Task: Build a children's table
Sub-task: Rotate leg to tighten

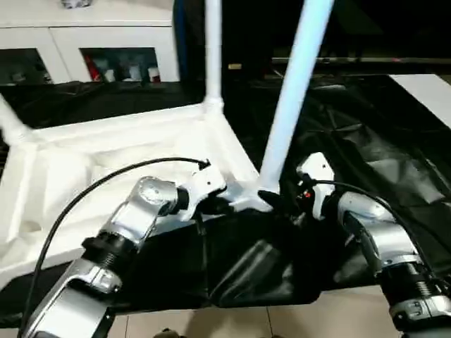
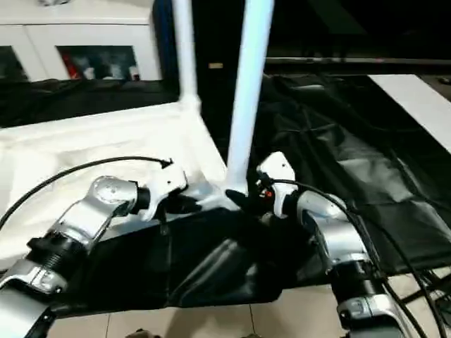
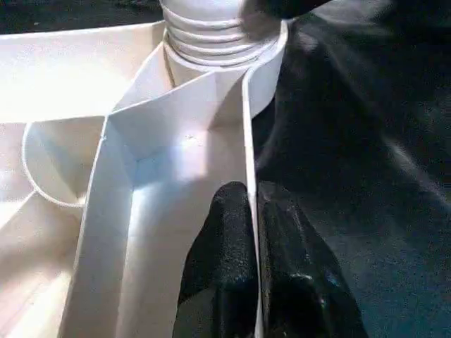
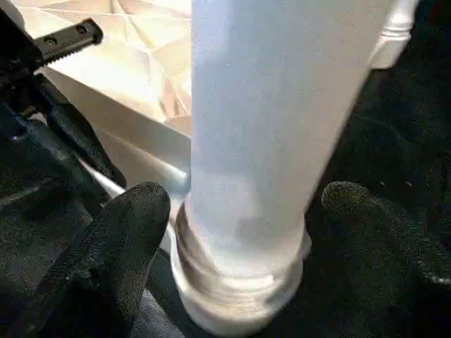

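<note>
Black fingers point(image 3: 225, 267) of the left hand point(image 3: 255, 246) pinch the tabletop point(image 1: 106, 162) rim; the right hand point(image 4: 239, 211) straddles a leg point(image 1: 292, 91), released, at the near corner on the surface point(image 1: 394, 141).

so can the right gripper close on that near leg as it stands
Probably yes: the right gripper is open with a finger either side of the near leg just above its threaded base, nothing between.
</note>
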### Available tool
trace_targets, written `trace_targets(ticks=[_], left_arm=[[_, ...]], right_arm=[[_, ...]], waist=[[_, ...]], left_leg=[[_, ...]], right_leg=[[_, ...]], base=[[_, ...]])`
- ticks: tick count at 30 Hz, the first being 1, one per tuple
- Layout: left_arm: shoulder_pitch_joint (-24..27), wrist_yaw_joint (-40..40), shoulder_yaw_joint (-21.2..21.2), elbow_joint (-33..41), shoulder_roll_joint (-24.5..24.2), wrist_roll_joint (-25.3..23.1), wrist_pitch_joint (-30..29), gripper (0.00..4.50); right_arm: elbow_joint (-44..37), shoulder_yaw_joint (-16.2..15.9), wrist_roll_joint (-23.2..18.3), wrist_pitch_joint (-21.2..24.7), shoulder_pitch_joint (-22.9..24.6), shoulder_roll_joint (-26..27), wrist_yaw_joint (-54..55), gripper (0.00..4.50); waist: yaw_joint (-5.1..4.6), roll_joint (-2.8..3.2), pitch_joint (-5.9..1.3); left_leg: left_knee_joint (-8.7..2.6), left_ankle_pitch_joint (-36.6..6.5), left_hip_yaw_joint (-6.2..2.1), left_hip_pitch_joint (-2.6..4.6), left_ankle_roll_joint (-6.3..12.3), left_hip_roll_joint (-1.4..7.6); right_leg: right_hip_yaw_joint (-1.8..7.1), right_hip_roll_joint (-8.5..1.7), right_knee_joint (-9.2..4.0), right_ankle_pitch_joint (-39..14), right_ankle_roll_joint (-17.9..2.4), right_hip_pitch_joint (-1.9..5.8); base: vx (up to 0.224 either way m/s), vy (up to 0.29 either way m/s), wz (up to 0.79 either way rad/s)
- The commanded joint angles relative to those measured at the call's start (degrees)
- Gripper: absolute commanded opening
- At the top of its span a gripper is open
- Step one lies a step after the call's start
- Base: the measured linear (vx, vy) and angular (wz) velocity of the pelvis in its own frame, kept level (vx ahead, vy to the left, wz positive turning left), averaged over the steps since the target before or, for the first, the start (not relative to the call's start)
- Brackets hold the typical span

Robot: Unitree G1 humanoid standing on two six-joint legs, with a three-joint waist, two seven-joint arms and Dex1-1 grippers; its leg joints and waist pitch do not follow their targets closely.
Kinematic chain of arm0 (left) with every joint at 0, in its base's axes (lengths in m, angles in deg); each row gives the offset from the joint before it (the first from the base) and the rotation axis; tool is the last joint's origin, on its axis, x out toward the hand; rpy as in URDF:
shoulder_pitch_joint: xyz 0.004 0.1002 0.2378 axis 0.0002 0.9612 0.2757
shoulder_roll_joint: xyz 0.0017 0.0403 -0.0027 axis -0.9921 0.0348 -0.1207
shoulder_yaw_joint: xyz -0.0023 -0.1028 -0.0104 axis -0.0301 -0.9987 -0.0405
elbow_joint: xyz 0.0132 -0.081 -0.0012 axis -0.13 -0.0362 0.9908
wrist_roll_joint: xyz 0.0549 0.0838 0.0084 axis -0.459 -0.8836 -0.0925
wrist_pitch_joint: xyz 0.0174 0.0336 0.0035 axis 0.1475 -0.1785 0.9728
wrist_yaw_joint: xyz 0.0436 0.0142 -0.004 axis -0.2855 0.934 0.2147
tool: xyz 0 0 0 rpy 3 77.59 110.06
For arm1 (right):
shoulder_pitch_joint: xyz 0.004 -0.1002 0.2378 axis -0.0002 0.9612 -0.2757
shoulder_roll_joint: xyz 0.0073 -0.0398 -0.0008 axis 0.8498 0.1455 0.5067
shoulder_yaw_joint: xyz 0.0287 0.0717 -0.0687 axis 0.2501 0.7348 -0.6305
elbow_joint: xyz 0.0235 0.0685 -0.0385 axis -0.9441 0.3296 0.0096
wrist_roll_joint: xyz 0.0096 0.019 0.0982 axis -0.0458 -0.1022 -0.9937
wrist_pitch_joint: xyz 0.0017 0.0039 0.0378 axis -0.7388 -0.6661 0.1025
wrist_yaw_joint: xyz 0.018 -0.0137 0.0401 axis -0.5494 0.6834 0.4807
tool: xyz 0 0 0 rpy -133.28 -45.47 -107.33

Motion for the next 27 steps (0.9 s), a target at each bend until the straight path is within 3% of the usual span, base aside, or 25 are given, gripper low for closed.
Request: trace_targets(ticks=[1,4,5,8,9,16,27], left_arm=[[0.9,-1.74,1.87,0.66,0.38,0.42,0.89,0.0],[1.18,-1.96,1.64,1.01,0.33,0.18,0.97,0.0],[1.23,-2.04,1.5,1.06,0.33,0.03,0.89,0.0],[1.22,-2.15,1.4,1.01,0.34,-0.05,0.83,0.0],[1.23,-2.18,1.4,1.0,0.33,-0.04,0.79,0.0],[1.14,-2.05,1.32,0.87,0.38,-0.1,0.71,0.0],[1.22,-2.19,1.2,0.58,-0.11,-0.32,0.9,0.0]], right_arm=[[1.44,0.02,0.23,-1.19,-1.12,0.0,-0.32,3.89],[2.83,0.11,0.24,-1.84,-1.54,0.13,-0.75,3.89],[3.61,0.07,0.38,-2.3,-1.77,0.13,-1.09,3.62],[4.88,-0.09,0.73,-3.04,-2.19,0.18,-1.27,3.52],[5.26,-0.25,1.03,-3.45,-2.32,0.17,-1.23,3.25],[7.54,-0.42,1.47,-5.17,-3.06,0.47,-1.64,2.78],[9.65,-1.17,2.23,-7.27,-3.03,0.47,-2.53,2.63]], waist=[[-0.2,-0.5,-3.52],[0.06,-0.5,-3.57],[0.06,-0.58,-3.63],[0.05,-0.59,-3.62],[0.03,-0.58,-3.6],[0.04,-0.57,-3.61],[-0.01,-0.56,-3.56]], left_leg=[[-3.91,-15.9,-0.19,0.69,1.26,1.07],[-3.92,-15.76,-0.18,0.74,1.05,1.11],[-3.92,-15.42,-0.2,0.63,1.04,1.09],[-3.92,-15.17,-0.2,0.57,1.15,1.06],[-3.93,-15.16,-0.2,0.58,1.22,1.08],[-3.93,-15.23,-0.19,0.6,1.22,1.09],[-3.98,-15.67,-0.21,0.58,1.3,1.09]], right_leg=[[2.27,-3.15,-5.14,-21.02,-9.54,2.64],[2.34,-3.18,-5.06,-20.4,-9.66,2.64],[2.3,-3.16,-4.93,-19.72,-9.78,2.77],[2.28,-3.15,-4.93,-19.69,-9.68,2.84],[2.28,-3.14,-4.9,-19.56,-9.75,2.79],[2.31,-3.15,-4.91,-19.55,-9.83,2.8],[2.27,-3.13,-4.95,-19.91,-9.99,2.78]], base=[[0.0,0.0,0.0],[0.0,0.0,0.0],[0.0,0.0,0.0],[0.0,0.0,0.0],[0.0,0.0,0.0],[0.0,0.0,0.0],[0.0,0.0,0.0]])
